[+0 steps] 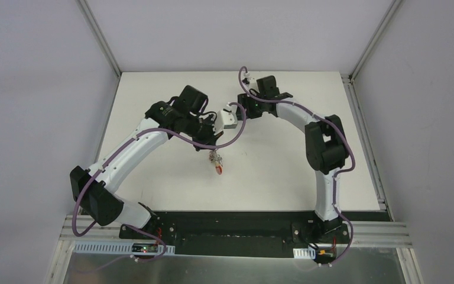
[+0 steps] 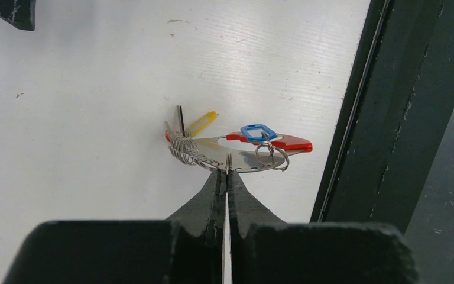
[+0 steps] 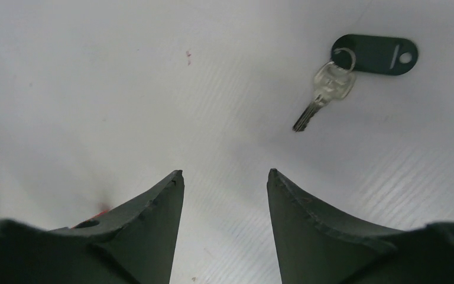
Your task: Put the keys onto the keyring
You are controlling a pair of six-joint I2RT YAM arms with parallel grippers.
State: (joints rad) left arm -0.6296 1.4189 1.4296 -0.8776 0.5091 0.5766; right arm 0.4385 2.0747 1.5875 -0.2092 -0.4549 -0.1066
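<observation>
The left tool (image 2: pixel 226 172) is pressed shut, its two dark fingers meeting on the lower edge of the keyring (image 2: pixel 236 158), a grey curved metal plate with a red section (image 2: pixel 289 143) along its far side. A blue-capped key (image 2: pixel 258 131) hangs on the plate through a small wire ring (image 2: pixel 272 155). At the plate's left end, beyond a bunch of wire rings, a yellow-capped key (image 2: pixel 204 121) and a black-capped key (image 2: pixel 180 117) stick up. From above, the keyring hangs over a spot close to the middle of the white surface (image 1: pixel 153 189), a little toward the near edge and well away from every corner; it does not touch the surface. The right tool (image 3: pixel 224 173) is partly open and holds nothing, its fingers apart over bare surface. Ahead of it and to the right, a loose key (image 3: pixel 328 89) lies flat, silver, joined by a ring to a dark oval tag (image 3: pixel 375 54). It is clear of both fingers. From overhead that key cannot be made out.
</observation>
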